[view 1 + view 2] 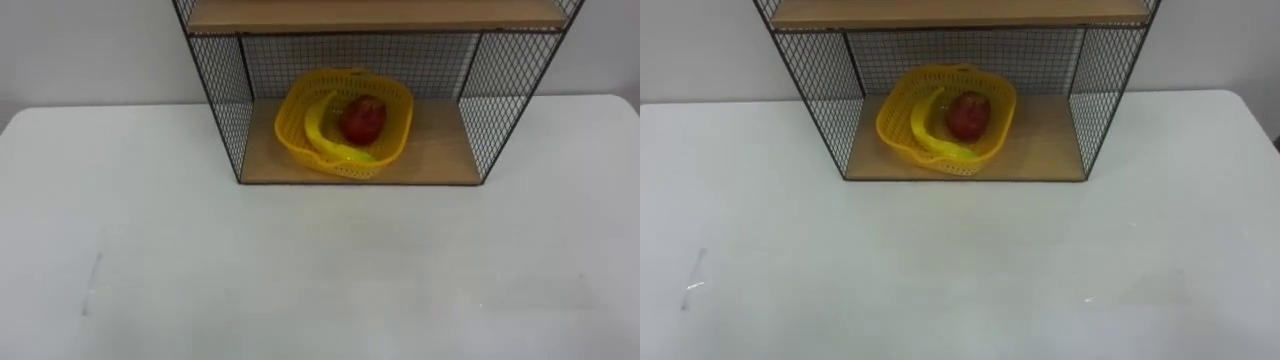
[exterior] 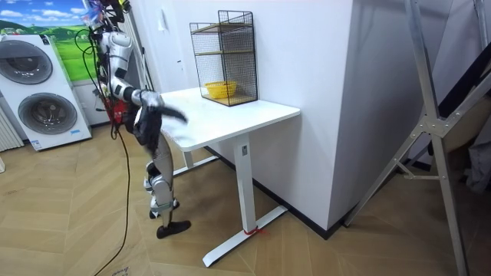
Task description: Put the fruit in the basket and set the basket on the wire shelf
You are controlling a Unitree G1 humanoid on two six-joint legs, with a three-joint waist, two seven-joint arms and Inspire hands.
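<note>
Now, hand outstretched over table

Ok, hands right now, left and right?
Left hand: cannot be told.
Right hand: blurred in the room view, fingers open.

A home-like laundry room set up for testing: stacked washers against the wall, wood floor, a white desk, a metal rig frame.
</note>
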